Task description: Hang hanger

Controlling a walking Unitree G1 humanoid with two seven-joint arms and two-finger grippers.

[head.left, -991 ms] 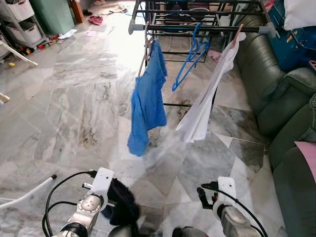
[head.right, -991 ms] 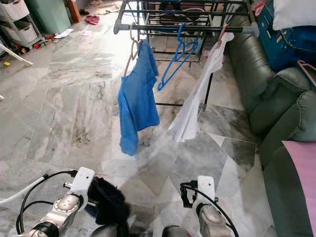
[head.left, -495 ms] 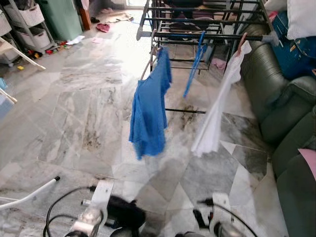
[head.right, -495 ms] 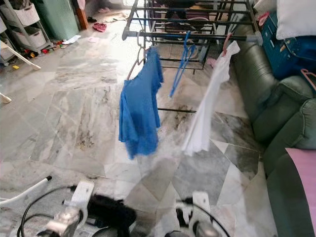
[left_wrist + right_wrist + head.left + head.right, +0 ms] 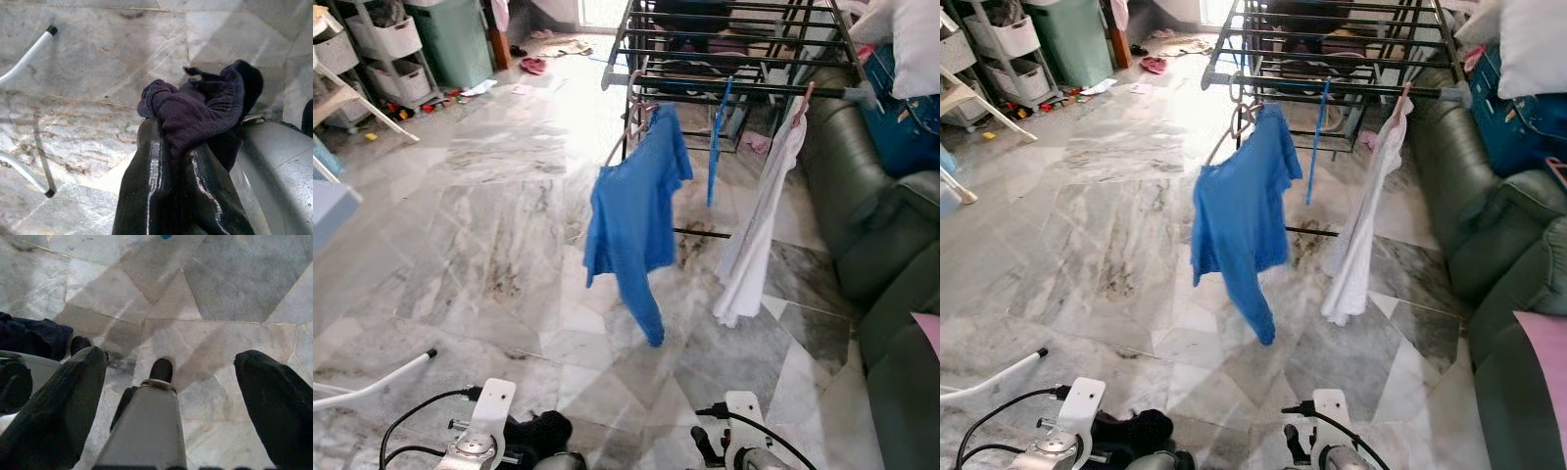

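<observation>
A blue shirt [image 5: 636, 220] hangs on a pale hanger from the front rail [image 5: 744, 90] of a dark drying rack ahead. Beside it on the same rail hang an empty blue hanger [image 5: 717, 137], seen edge-on, and a white garment [image 5: 759, 225] on a pink hanger. My left gripper [image 5: 168, 127] is low at my left side, shut on a bunched dark navy cloth [image 5: 205, 105]. My right gripper [image 5: 173, 357] hangs low at my right side, open and holding nothing, with the marble floor beneath it.
A green sofa [image 5: 891, 225] runs along the right, close to the rack's end. Shelves with bins [image 5: 386, 44] and a green bin [image 5: 460, 39] stand at the back left. A white tube [image 5: 372, 382] lies on the floor near my left arm.
The camera has tilted up, so the rack sits lower in the picture and my arms show less. The blue shirt has swung and twisted; the blue hanger has turned edge-on.
</observation>
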